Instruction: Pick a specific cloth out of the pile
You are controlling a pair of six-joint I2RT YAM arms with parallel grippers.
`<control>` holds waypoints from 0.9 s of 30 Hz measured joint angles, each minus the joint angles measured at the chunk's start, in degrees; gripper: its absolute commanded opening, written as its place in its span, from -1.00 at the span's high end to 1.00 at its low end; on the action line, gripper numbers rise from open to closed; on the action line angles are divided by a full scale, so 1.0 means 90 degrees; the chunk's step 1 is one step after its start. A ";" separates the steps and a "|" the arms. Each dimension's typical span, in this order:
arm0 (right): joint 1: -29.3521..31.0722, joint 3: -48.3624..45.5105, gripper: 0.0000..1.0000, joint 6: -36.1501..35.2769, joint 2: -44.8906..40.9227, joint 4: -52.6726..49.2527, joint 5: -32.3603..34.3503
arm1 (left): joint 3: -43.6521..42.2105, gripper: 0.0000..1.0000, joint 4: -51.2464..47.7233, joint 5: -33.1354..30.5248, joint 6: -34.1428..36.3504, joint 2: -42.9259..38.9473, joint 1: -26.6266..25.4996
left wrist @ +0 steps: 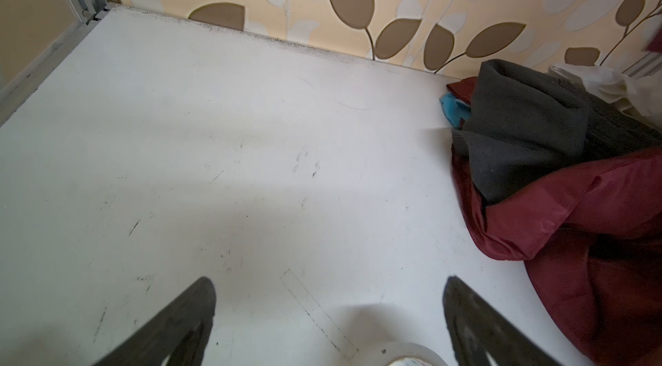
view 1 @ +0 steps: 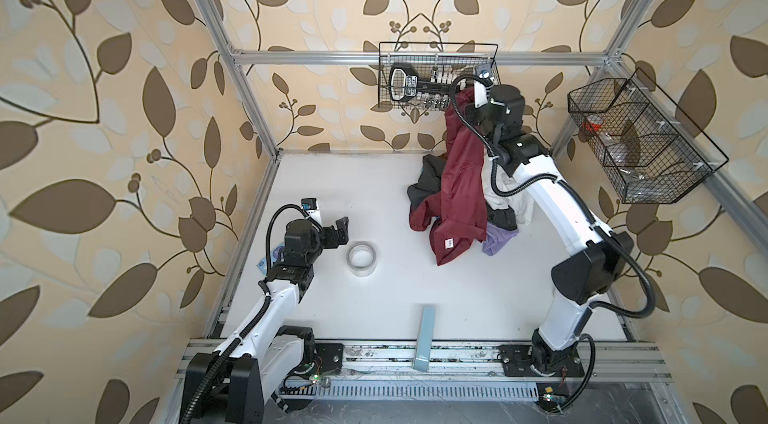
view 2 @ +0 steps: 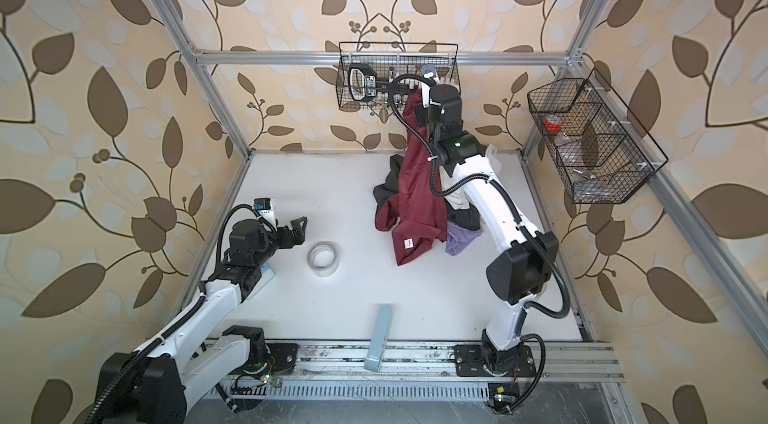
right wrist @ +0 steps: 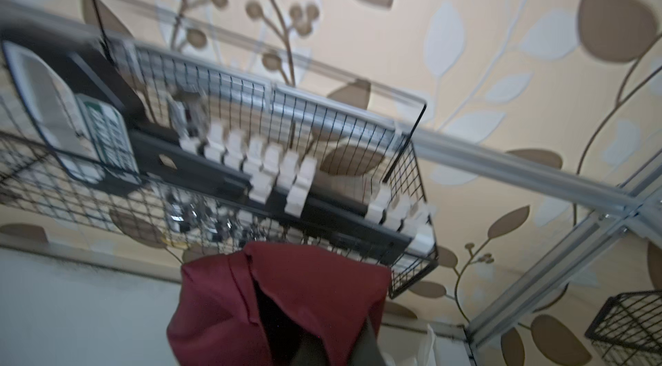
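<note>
Clearly the lift is the step in hand. On the table (view 1: 374,202) the pile (view 1: 424,189) sits at the back, right of centre, and the cloth (view 1: 463,177) hangs above it in a long drape. Its lower end lies across the pile and onto bare table. The right gripper (view 1: 471,100) is pressed together on the cloth's top edge, raised level with the basket (view 1: 386,69) on the back wall. The left gripper (left wrist: 329,285) hovers spread and empty near the tape (view 1: 361,258). Next, I judge, the cloth must be carried sideways over open table until its tail, with the white label (view 1: 448,242), slides free without dragging other garments along.
</note>
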 measured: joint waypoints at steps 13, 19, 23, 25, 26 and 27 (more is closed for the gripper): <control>0.0843 -0.4201 0.97 0.0755 -0.1224 -0.0019 -0.0699 | 0.0000 -0.98 0.0002 0.0012 0.0000 0.0083 0.0000; 0.1052 -0.5185 0.87 0.1270 -0.1452 -0.0170 -0.0782 | 0.0000 -0.98 0.0002 0.0015 -0.0012 0.0083 0.0000; 0.1047 -0.5622 0.24 0.1627 -0.1945 -0.0245 -0.0784 | 0.0000 -0.98 0.0002 0.0015 -0.0019 0.0083 0.0002; 0.1073 -0.5787 -0.25 0.1732 -0.2251 -0.0265 -0.0789 | 0.0000 -0.98 0.0002 0.0015 -0.0019 0.0083 0.0000; 0.1088 -0.5838 -0.37 0.1753 -0.2363 -0.0265 -0.0794 | 0.0000 -0.98 0.0002 0.0015 -0.0019 0.0083 0.0000; 0.1103 -0.5892 -0.46 0.1773 -0.2463 -0.0255 -0.0811 | 0.0000 -0.98 0.0002 0.0015 -0.0019 0.0083 0.0000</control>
